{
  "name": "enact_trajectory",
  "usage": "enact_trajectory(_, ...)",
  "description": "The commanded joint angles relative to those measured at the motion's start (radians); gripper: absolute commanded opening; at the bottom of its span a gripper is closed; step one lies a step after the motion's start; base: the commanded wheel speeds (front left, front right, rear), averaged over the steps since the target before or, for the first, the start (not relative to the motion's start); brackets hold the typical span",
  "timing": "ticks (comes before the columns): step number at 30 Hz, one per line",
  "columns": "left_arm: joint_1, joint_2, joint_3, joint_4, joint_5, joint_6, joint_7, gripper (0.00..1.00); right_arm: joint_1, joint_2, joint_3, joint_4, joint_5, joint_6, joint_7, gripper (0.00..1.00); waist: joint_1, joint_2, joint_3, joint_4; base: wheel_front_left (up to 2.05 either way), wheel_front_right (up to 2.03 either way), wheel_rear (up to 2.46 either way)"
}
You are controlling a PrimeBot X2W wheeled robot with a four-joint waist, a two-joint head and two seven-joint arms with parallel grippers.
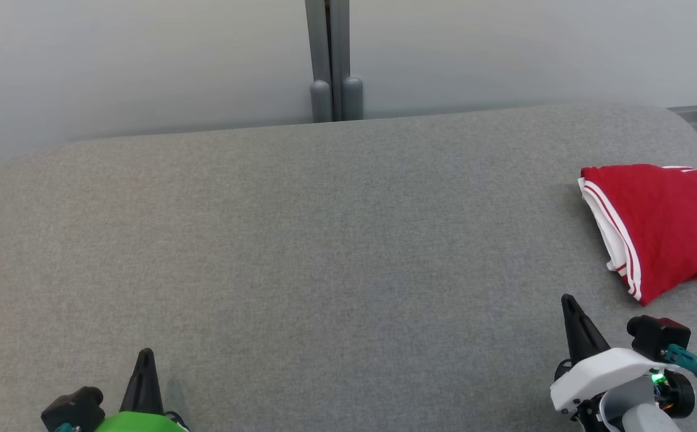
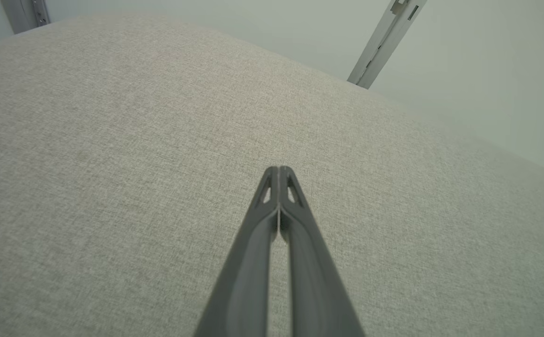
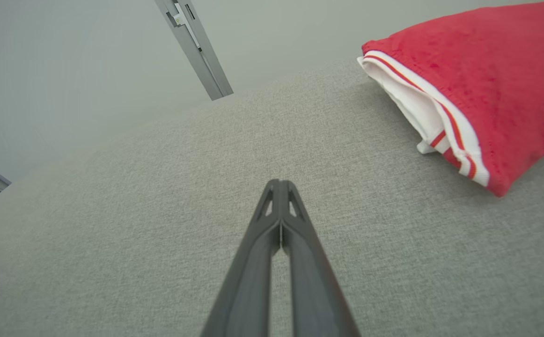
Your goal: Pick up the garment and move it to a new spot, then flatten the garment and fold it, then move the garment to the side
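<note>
Both grippers, left (image 2: pixel 279 171) and right (image 3: pixel 280 183), hover clenched and empty over the grey bench (image 1: pixel 324 240), the folded red garment (image 1: pixel 666 225) lying near the right gripper's far right.

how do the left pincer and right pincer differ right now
The left pincer sits on a green mount; the right pincer sits on a white mount. The right pincer is close to the folded red garment; the left pincer is far from it, over the bare grey fabric surface. Both are shut, hold nothing and point away from the robot.
</note>
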Motion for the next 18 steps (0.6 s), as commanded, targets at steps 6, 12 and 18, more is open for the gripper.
enact_trajectory(6, -0.034, 0.005, 0.011, -0.031, -0.124, 0.0, 0.03, 0.0, -0.008, -0.006, -0.009, -0.039, 0.132, 0.0, 0.028, 0.0, 0.0, 0.0, 0.0, -0.002, 0.0, 0.0, 0.0)
enact_trajectory(12, -0.042, 0.005, 0.016, -0.043, -0.216, 0.0, 0.055, 0.0, -0.005, -0.007, -0.014, -0.054, 0.228, 0.0, 0.052, 0.0, 0.0, 0.0, -0.001, -0.004, 0.0, 0.0, 0.0)
enact_trajectory(18, -0.051, 0.006, 0.021, -0.053, -0.303, 0.0, 0.077, 0.0, -0.004, -0.007, -0.02, -0.067, 0.319, -0.001, 0.075, 0.0, 0.0, 0.0, -0.001, -0.005, 0.0, 0.0, 0.0)
